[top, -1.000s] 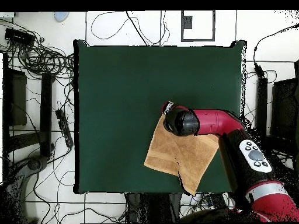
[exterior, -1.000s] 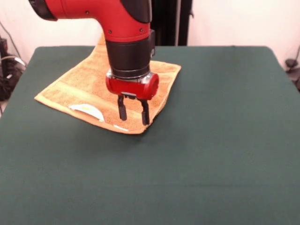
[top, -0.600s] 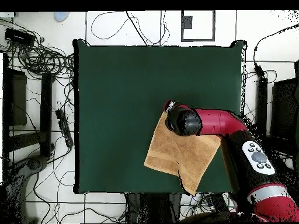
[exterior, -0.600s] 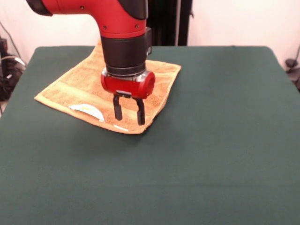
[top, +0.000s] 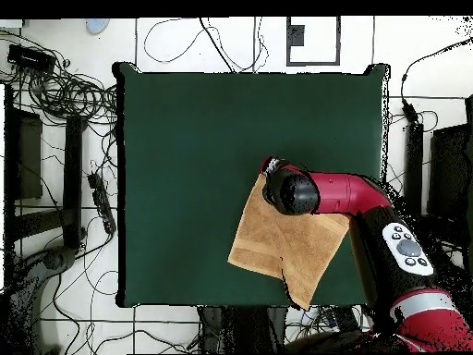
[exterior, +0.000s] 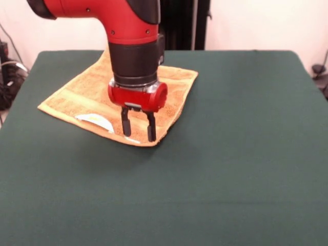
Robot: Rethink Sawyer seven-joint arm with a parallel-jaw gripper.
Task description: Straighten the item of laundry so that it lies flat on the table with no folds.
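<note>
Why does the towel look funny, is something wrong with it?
The towel is not spread flat: the overhead view shows a seam where one layer lies over another, and one corner pokes past the table edge. The open gripper hovers over its near corner.

**Setting: robotics lab**

Red and black robot arm (top: 369, 208) works at a bench (top: 185, 139) with a dark green top. Pale tiled floor (top: 240, 42) around it carries tangled black cables (top: 65, 88) and dark equipment racks (top: 28, 157). Plain white wall (exterior: 256, 23) behind.
</note>
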